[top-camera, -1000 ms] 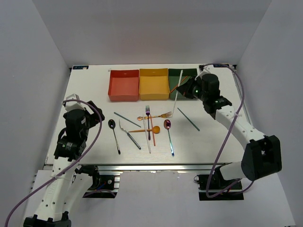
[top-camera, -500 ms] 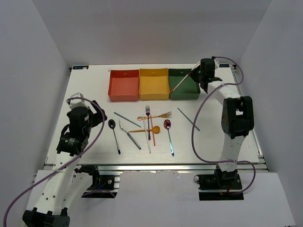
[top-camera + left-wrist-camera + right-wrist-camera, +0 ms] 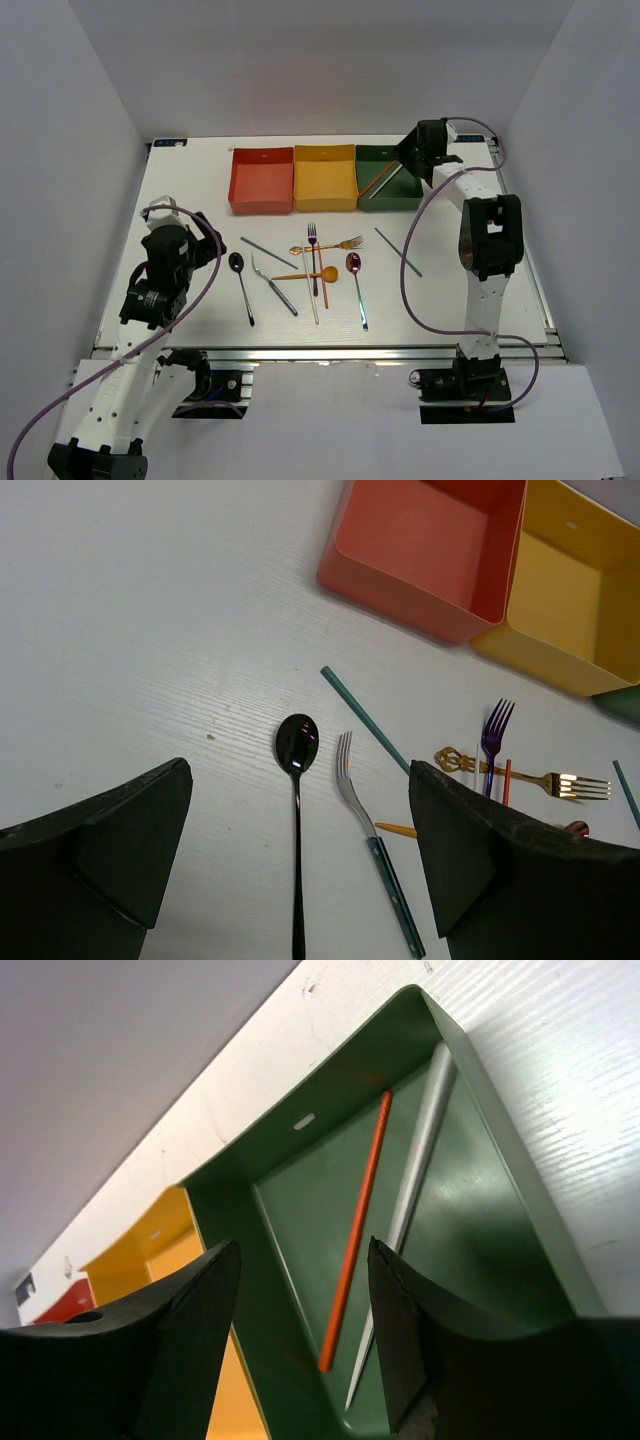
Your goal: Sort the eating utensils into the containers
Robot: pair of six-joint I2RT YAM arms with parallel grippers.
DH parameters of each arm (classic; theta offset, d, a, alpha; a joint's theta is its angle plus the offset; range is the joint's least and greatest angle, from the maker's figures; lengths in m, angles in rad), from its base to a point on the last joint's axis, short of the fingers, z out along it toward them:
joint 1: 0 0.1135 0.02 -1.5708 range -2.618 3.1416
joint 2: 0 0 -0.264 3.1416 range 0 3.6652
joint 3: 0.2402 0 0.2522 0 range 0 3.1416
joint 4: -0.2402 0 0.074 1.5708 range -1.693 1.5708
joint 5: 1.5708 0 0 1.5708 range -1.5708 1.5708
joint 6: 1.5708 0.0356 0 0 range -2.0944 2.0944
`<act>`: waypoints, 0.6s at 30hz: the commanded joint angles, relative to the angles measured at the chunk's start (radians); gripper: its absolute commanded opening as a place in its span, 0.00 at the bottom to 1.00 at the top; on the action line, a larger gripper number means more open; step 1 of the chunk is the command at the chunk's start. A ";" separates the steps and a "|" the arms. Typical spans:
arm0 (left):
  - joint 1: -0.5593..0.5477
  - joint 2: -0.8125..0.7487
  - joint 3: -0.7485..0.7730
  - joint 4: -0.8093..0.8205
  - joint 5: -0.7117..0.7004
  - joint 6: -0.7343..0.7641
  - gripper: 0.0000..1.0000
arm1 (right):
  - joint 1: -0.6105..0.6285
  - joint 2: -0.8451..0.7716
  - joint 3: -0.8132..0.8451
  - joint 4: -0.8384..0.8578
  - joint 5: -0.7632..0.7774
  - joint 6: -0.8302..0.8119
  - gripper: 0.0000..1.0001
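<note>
Three containers stand in a row at the back: red-orange (image 3: 261,181), yellow (image 3: 325,179) and dark green (image 3: 400,189). In the green box (image 3: 222,1210) lie an orange chopstick (image 3: 358,1235) and a silver chopstick (image 3: 415,1165). My right gripper (image 3: 303,1250) hovers open over them, at the box's back right corner (image 3: 408,158), holding nothing. On the table lie a black spoon (image 3: 296,820), a teal-handled fork (image 3: 365,830), a teal chopstick (image 3: 365,720), a gold fork (image 3: 520,775) and a purple fork (image 3: 495,730). My left gripper (image 3: 300,780) hangs wide open above the black spoon.
More utensils lie mid-table: an orange spoon (image 3: 312,274), an iridescent purple spoon (image 3: 356,285), a silver chopstick (image 3: 311,292) and a second teal chopstick (image 3: 398,251) off to the right. White walls enclose the table on three sides.
My right arm swung back to the green box's far corner and its gripper opened; the silver chopstick it carried now lies in the box with the orange one. The left arm shifted only slightly.
</note>
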 commanded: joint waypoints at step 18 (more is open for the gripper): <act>-0.004 0.006 0.007 0.007 0.016 0.013 0.98 | 0.217 -0.401 -0.475 -0.415 -0.026 -0.926 0.57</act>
